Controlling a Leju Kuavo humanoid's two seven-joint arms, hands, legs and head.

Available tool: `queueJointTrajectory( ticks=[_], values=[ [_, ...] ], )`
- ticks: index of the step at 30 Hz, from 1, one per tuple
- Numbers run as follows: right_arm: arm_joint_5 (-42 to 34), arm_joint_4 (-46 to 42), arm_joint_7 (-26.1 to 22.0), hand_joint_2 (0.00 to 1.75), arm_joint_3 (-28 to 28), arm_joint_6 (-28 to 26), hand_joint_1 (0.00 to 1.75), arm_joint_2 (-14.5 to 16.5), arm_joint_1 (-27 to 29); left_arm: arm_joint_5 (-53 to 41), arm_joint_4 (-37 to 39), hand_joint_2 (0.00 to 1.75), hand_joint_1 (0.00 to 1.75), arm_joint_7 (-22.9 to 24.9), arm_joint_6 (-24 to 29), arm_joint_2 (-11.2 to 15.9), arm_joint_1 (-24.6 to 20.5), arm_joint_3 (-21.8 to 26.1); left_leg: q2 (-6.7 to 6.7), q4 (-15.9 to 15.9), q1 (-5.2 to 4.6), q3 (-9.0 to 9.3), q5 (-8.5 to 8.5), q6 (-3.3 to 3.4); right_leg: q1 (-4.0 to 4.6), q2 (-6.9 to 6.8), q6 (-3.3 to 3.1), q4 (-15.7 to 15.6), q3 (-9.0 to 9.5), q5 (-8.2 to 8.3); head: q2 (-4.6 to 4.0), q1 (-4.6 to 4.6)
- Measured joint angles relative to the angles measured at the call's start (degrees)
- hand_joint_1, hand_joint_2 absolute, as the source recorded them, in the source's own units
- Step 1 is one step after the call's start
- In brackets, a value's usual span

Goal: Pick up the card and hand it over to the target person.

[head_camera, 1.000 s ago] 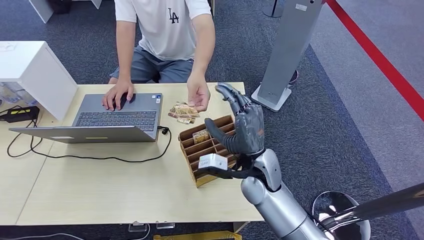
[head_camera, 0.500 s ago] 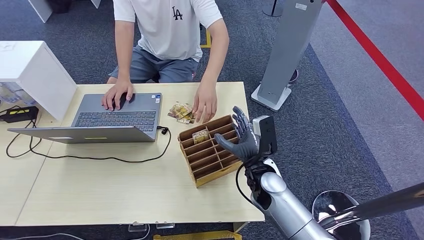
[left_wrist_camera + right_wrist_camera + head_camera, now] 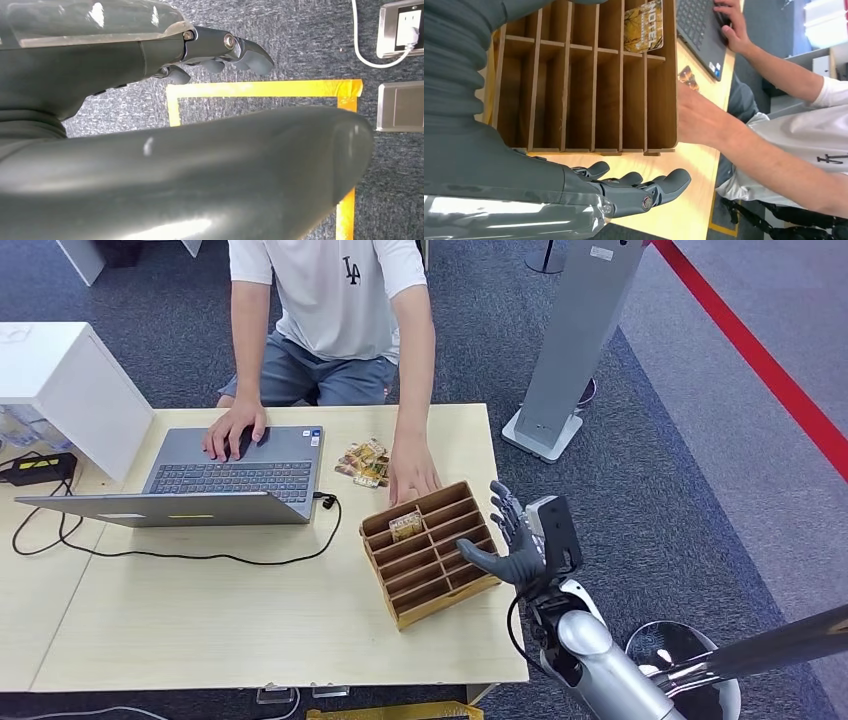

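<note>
Light wooden table on dark grey carpet, bordered at the far side by a seated person and at the left by a white box-shaped unit. To the right of the table's right edge lies open carpet, with a grey floor stand and a red floor line beyond it.

A wooden slotted organizer sits tilted near the table's right edge. One card stands in its far row of slots; in the right wrist view this card shows a yellow-brown printed face. A small pile of similar cards lies on the table between the organizer and an open laptop, whose black cable loops across the tabletop.

The person's one hand rests flat on the table, touching the organizer's far edge; the other hand rests on the laptop.

Right hand: raised just beside the organizer's right edge, over the table's margin, fingers spread, nothing held. Left hand: hanging above carpet marked with yellow tape, fingers loosely extended, nothing held.
</note>
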Motion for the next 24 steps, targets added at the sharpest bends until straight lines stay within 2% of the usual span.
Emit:
queueJointTrajectory(
  ticks=[9,24],
  values=[
    [2.76,-3.36,1.60,1.75,-2.68,2.04,0.00,0.38,3.31,-0.59,-0.05,0.00,0.00,-0.45,-0.69,0.22,-0.03,-0.49,0.07,0.01,0.00,-0.04,0.01,-0.02,0.00,0.07,-0.01,0.02,-0.07,0.03,0.00,0.00],
    [4.44,-3.38,1.95,1.75,-5.12,4.08,0.00,1.58,4.05,-0.80,0.08,0.00,0.00,-0.52,-0.77,-0.06,-0.04,-0.63,0.15,-0.06,0.00,0.05,0.02,-0.01,0.00,0.16,-0.02,-0.04,-0.01,0.06,0.00,0.00]
  ],
)
